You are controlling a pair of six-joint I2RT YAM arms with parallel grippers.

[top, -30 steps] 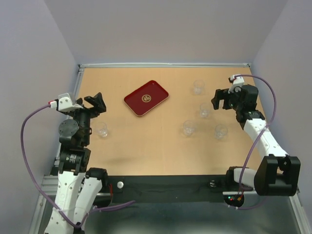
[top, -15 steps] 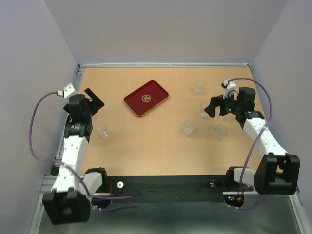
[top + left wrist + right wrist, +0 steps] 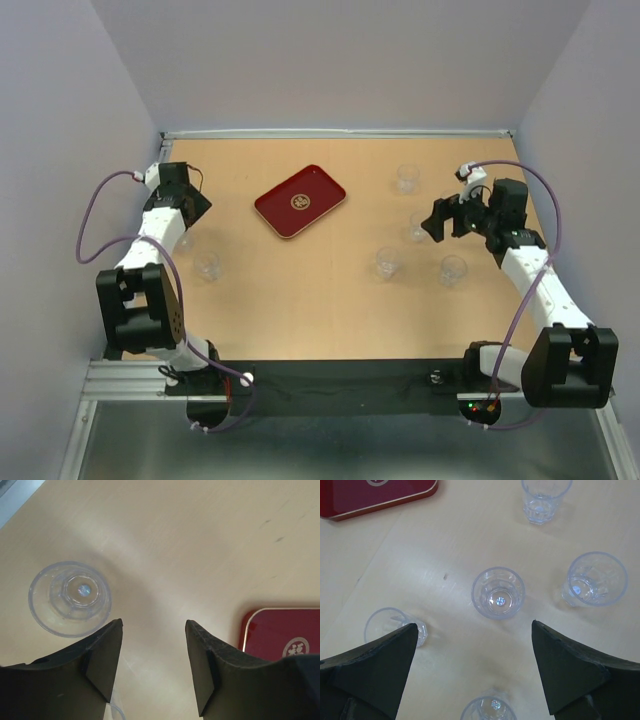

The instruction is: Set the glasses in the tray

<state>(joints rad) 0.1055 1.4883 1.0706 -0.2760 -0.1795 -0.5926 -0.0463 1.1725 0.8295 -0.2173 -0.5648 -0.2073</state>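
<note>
The dark-red tray [image 3: 300, 200] lies left of centre on the table; its corner shows in the left wrist view [image 3: 280, 635] and in the right wrist view [image 3: 375, 495]. Several clear glasses stand upright to its right [image 3: 387, 262]. Two glasses stand at the left. My left gripper [image 3: 190, 205] hovers left of the tray, open [image 3: 154, 625] over bare table, with a glass [image 3: 70, 597] just outside its left finger. My right gripper [image 3: 440, 217] stands wide open [image 3: 474, 626] above the right-hand group. One glass [image 3: 498, 592] sits just ahead of its fingertips.
The wooden table [image 3: 300, 310] is walled on the left, back and right. A second glass rim [image 3: 117, 712] peeks out under my left finger. More glasses surround the right gripper [image 3: 596, 578], [image 3: 392, 625], [image 3: 487, 710], [image 3: 473, 633].
My left arm has come down and turned at the far left beside the tray, and its jaws have narrowed. My right gripper shifted slightly left toward the glasses, then held.
</note>
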